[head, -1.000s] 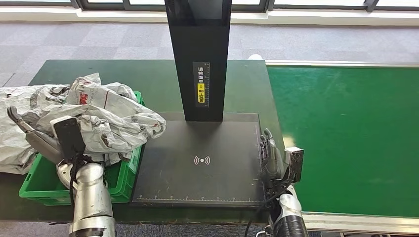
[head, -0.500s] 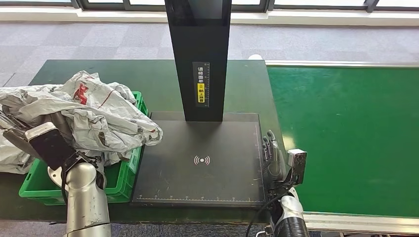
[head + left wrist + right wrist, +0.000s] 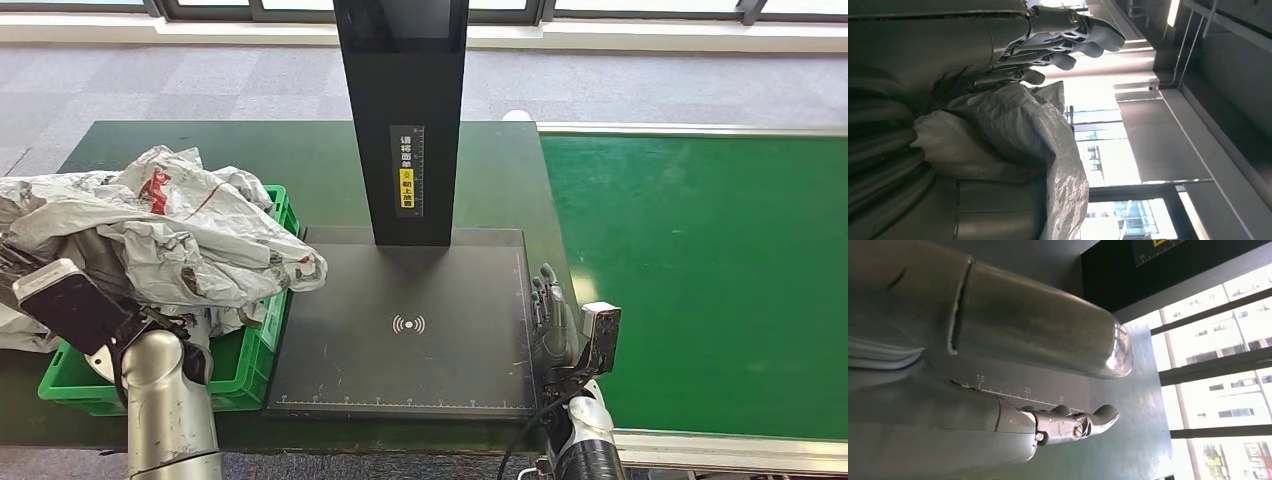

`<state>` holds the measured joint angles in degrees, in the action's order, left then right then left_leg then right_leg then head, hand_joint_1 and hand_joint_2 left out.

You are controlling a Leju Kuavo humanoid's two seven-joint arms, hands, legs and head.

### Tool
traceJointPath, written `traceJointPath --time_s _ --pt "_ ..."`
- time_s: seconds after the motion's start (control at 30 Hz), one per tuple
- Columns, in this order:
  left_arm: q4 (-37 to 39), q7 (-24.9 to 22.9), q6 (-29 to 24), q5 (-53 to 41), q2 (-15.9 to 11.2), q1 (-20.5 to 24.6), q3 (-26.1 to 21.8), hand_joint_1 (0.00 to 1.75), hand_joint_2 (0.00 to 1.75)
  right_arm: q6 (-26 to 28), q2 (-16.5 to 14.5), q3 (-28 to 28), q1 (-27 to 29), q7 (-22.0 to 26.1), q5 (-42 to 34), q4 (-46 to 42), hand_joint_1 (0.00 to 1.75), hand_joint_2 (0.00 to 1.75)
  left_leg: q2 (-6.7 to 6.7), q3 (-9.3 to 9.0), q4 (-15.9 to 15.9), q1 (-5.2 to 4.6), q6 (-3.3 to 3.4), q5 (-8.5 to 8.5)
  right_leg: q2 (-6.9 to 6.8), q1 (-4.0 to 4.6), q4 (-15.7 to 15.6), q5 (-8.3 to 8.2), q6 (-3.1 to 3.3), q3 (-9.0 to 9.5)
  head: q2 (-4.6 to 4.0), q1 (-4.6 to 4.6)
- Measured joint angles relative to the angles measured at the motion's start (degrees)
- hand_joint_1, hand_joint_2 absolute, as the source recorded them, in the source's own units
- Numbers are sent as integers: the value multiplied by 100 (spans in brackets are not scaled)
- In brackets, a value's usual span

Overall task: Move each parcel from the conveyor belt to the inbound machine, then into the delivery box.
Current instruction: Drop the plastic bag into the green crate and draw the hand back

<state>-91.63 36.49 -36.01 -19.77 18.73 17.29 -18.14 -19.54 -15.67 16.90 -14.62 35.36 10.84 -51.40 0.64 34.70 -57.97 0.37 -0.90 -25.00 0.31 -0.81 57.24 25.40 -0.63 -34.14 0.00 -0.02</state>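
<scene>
Several crumpled grey parcels (image 3: 170,235) are heaped over the green delivery box (image 3: 255,350) at the left. My left wrist (image 3: 62,305) sits at the heap's near left side, and the parcels hide the hand in the head view. In the left wrist view my left hand (image 3: 1058,45) has its fingers stretched out and apart, with a grey parcel (image 3: 1033,135) lying against its palm side, not gripped. My right hand (image 3: 550,318) stands open and empty beside the right edge of the black inbound machine plate (image 3: 408,370). The green conveyor belt (image 3: 700,280) carries no parcel.
The machine's black tower (image 3: 403,120) rises from the back of the plate. The dark green table (image 3: 310,170) runs behind the box and plate. Grey carpet and a window sill lie beyond.
My left arm has swung outward to the left and higher, and the hand has slipped out of sight under the parcels. The heap has shifted a little. My right hand has edged slightly right.
</scene>
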Motion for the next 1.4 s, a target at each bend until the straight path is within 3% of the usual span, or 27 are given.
traceJointPath --time_s 0.23,0.4,0.67,0.87,1.13,1.3,1.4 --pt "-50 -59 -102 100 -34 -17 -84 0 175 0 0 0 -2 -47 19 -1 0 0 1 0 0 0 0 0 0 0 0 0 0 0 0 0" --pt "345 -188 -319 -262 -132 99 -350 0 175 -2 -1 0 -5 -51 54 0 0 0 1 0 0 0 0 0 -1 0 0 0 0 1 0 -2" --pt "1667 193 -368 -1534 -408 1153 -1844 0 175 12 -12 -2 -40 -19 75 56 0 0 1 -2 1 2 -7 8 -1 1 9 -5 7 1 0 -2" --pt "1730 353 -383 -2387 -387 1532 -2814 0 175 23 -27 -2 -108 -21 77 128 0 0 2 0 1 1 -8 8 0 0 9 -5 7 0 0 -2" --pt "1021 357 -418 -2454 -170 1540 -3369 0 175 110 -50 -15 -171 19 76 240 0 0 5 2 1 1 -7 7 -3 0 5 -3 6 -2 0 -2" --pt "1305 51 -418 -4227 -81 1874 -3939 0 175 112 -50 -15 -163 19 8 230 0 0 2 -1 1 1 -7 9 -3 0 4 -7 8 -2 0 -2" --pt "1452 -8 -419 -4422 -49 1996 -4180 0 175 109 -50 -15 -158 15 -2 213 0 0 -14 -2 0 1 -7 9 10 1 5 -15 12 -9 0 -2"
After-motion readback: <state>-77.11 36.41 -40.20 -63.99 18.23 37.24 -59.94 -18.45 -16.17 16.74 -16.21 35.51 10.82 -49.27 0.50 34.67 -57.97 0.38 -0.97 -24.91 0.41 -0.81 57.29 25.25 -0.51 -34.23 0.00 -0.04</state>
